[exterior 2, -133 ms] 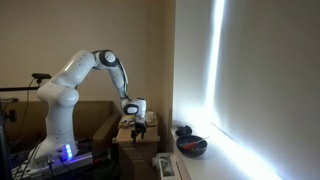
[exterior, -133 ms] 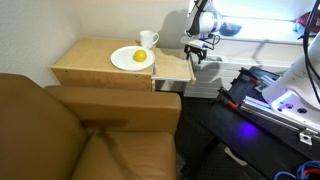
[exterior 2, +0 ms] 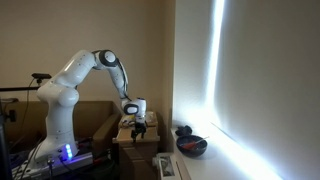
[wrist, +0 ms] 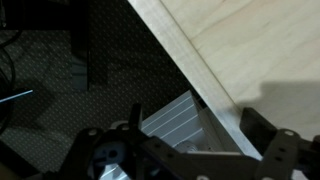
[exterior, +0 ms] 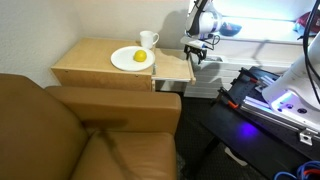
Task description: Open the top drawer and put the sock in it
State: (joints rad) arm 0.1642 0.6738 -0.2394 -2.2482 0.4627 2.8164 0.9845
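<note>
In an exterior view a wooden side table [exterior: 95, 62] has its top drawer [exterior: 172, 68] pulled out to the right. My gripper [exterior: 197, 50] hovers over the drawer's outer end, and it also shows above the table in an exterior view [exterior 2: 140, 122]. In the wrist view my gripper [wrist: 195, 138] is open, with its dark fingers [wrist: 262, 132] spread wide and nothing between the pads. Below them a pale striped thing [wrist: 172, 115] lies under the wooden edge [wrist: 200, 65]. I cannot tell whether it is the sock.
A white plate [exterior: 130, 59] with a yellow fruit [exterior: 140, 56] and a white mug [exterior: 148, 40] stand on the table top. A brown sofa [exterior: 80, 130] is in front. Dark equipment with a blue light [exterior: 270, 100] lies to the right. A dark bowl [exterior 2: 190, 145] sits on the windowsill.
</note>
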